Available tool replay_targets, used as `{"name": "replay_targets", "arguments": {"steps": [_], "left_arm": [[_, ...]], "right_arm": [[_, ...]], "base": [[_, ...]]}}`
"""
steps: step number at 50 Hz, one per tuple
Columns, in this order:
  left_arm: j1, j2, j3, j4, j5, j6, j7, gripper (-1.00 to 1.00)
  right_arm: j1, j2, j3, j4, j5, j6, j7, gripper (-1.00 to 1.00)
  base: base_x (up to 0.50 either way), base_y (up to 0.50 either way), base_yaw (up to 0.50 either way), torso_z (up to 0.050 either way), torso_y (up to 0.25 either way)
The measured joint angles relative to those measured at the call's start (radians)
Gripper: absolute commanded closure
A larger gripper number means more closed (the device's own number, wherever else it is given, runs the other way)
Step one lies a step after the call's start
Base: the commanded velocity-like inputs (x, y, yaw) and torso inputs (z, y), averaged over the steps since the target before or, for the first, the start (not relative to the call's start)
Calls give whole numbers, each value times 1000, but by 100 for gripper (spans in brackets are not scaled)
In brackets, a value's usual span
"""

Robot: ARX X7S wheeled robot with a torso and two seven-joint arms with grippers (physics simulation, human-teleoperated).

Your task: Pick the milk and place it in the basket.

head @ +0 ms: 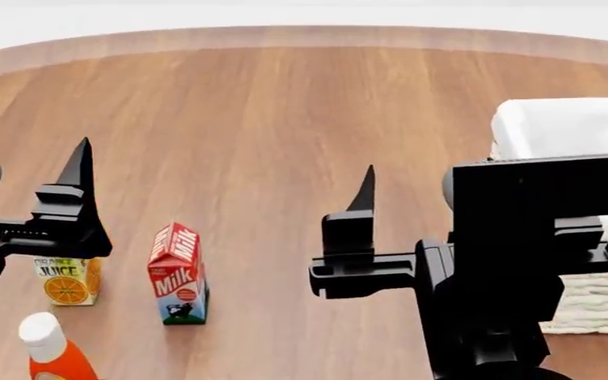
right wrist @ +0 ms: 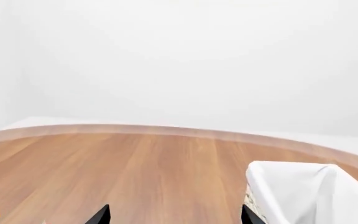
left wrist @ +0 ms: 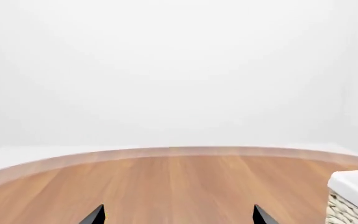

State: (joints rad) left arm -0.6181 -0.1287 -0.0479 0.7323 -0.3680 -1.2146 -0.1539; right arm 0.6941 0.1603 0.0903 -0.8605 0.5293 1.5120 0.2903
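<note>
The milk (head: 180, 274) is a small red-topped carton standing upright on the wooden table at the near left. The basket (head: 563, 127), with its white cloth liner, stands at the right edge and is partly hidden by my right arm. It also shows in the left wrist view (left wrist: 355, 186) and the right wrist view (right wrist: 303, 191). My left gripper (left wrist: 179, 215) is open and empty, above and left of the milk. My right gripper (right wrist: 175, 215) is open and empty, between the milk and the basket. One of its fingers (head: 363, 198) shows in the head view.
An orange juice carton (head: 69, 280) stands just left of the milk, partly behind my left gripper's finger (head: 77, 178). An orange bottle with a white cap (head: 51, 350) stands at the near left corner. The table's rounded far edge (head: 304, 36) runs across the back.
</note>
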Motion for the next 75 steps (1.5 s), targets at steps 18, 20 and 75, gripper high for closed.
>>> {"name": "replay_targets", "arguments": {"steps": [18,20,75], "left_arm": [[2,-9,4,1,-15,3,-14,-100],[2,-10,5,1,-16,5,-15,-100],[-6,-38,13,-15,-53,18,-49,-100]], "right_arm": [[-5,10,-6,10,37,-8,17,-100],[-6,11,-6,11,41,-10,18,-100],[-25,160,-225,248,258,-48,-264,-100]], "base": [[500,0,0,0,1],[500,0,0,0,0],[245,0,0,0,1]]}}
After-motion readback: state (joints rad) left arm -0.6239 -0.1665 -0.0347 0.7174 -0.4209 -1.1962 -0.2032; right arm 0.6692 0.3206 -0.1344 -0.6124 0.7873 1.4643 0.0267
